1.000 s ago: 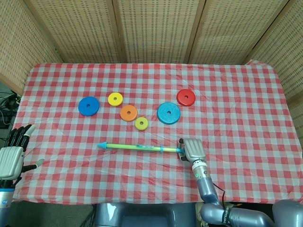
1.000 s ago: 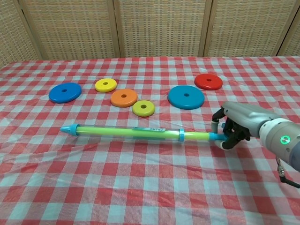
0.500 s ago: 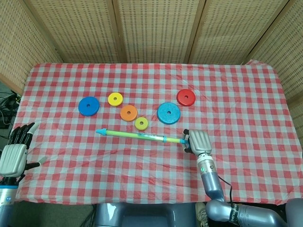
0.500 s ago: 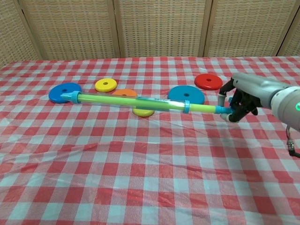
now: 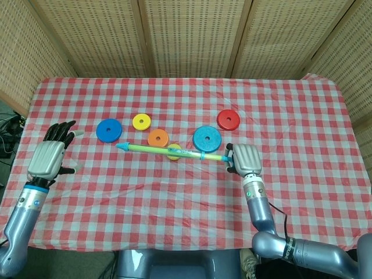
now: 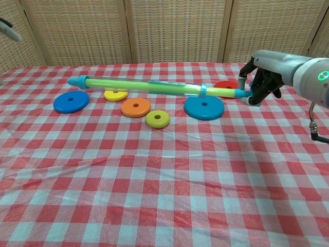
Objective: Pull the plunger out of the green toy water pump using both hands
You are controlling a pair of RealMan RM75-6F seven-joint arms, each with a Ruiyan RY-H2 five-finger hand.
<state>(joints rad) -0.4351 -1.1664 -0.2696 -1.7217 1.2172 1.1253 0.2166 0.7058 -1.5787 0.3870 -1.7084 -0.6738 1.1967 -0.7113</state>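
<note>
The green toy water pump [image 5: 165,151] [image 6: 139,85] is a long translucent green tube with a blue nozzle tip at its left end and a blue collar near its right end. It hangs level in the air above the discs. My right hand [image 5: 244,159] [image 6: 263,78] grips the plunger's blue handle end at the tube's right. My left hand [image 5: 51,156] is over the table's left edge, fingers spread, holding nothing, well left of the nozzle. In the chest view only a fingertip of the left hand [image 6: 9,29] shows at the top left.
Coloured discs lie on the red checked tablecloth [image 5: 174,197]: a blue disc [image 5: 108,130], a yellow disc [image 5: 141,121], an orange disc [image 5: 157,138], a small yellow disc [image 6: 157,118], a large blue disc [image 5: 207,138] and a red disc [image 5: 228,120]. Wicker panels stand behind.
My right hand has lifted the pump off the cloth, up and away from me. My left hand has come in over the table's left edge toward the nozzle.
</note>
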